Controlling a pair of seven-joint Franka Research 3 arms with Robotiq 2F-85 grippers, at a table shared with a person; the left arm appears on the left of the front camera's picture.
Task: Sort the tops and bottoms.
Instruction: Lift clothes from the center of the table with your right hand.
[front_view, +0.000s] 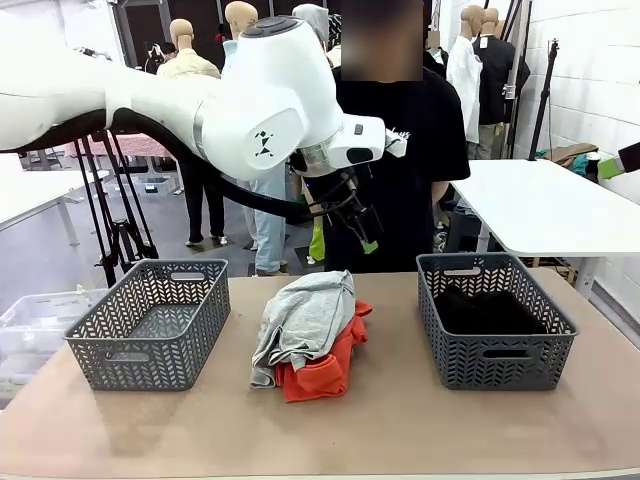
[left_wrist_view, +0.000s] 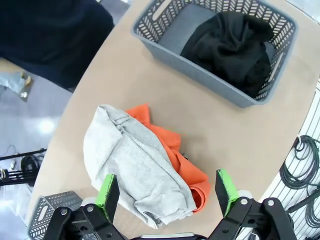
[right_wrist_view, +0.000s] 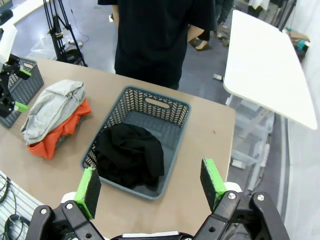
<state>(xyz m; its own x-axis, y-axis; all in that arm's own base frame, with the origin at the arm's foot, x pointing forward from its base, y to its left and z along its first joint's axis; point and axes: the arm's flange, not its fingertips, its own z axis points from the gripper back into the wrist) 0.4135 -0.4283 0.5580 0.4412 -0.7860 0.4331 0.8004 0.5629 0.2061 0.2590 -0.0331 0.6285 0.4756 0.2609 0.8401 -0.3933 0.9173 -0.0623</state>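
I see my left gripper (front_view: 366, 232) hanging above the middle of the bench (front_view: 400, 430), its fingers spread wide and holding nothing. Below it a grey top (front_view: 305, 318) lies crumpled over an orange T-shirt (front_view: 322, 372), the pile sitting between two grey baskets. The black bottoms (front_view: 490, 312) lie bunched in the right basket (front_view: 495, 365). My right gripper (right_wrist_view: 150, 185) hovers to the right of that basket, fingers also spread and bare. The left basket (front_view: 150, 325) stands apart from the pile. A person (front_view: 400, 150) in black stands at the far edge.
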